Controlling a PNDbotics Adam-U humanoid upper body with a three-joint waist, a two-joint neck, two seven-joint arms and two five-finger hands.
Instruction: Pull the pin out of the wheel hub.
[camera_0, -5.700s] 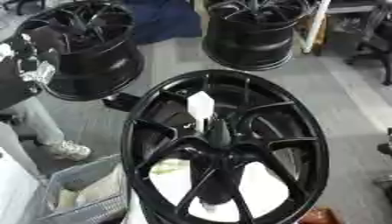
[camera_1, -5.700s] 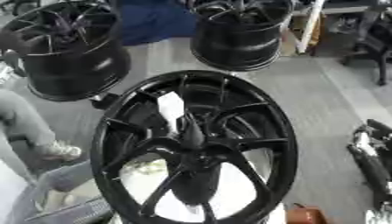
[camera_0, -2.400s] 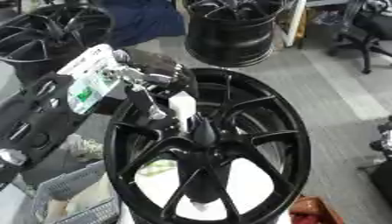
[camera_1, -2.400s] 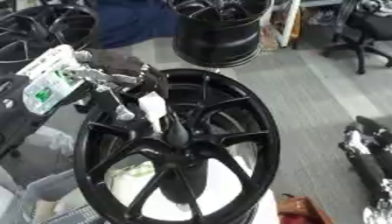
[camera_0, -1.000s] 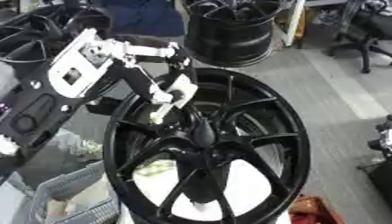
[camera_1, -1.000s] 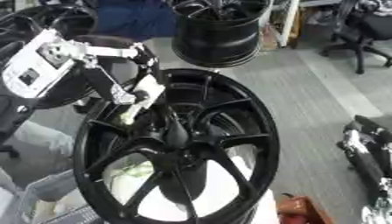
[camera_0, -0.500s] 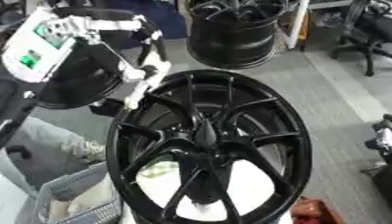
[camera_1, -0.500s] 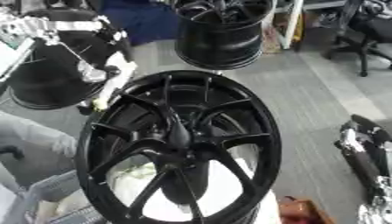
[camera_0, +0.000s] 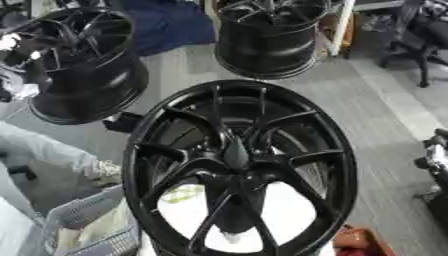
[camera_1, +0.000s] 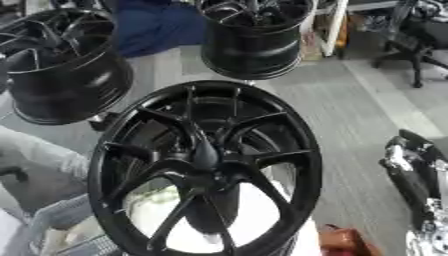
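The black wheel hub (camera_0: 241, 165) stands tilted in the middle, its spokes meeting at a dark centre (camera_0: 236, 155) where no white pin shows. Only a bit of my left hand (camera_0: 16, 50) remains at the far left edge, dark with small white patches. I cannot tell whether one of those patches is the pin. My right hand (camera_1: 411, 172) rests at the right edge, below and to the right of the wheel, fingers relaxed and holding nothing.
Two more black wheels stand behind, one at the left (camera_0: 87, 65) and one at the centre (camera_0: 271, 37). A person's grey trouser leg (camera_0: 44, 147) and a plastic basket (camera_0: 79, 225) lie at the lower left. An office chair (camera_0: 420, 30) stands at the back right.
My left hand lifted the white pin out of the hub centre and carried it up and left until it nearly left the view. The hub centre now shows no pin.
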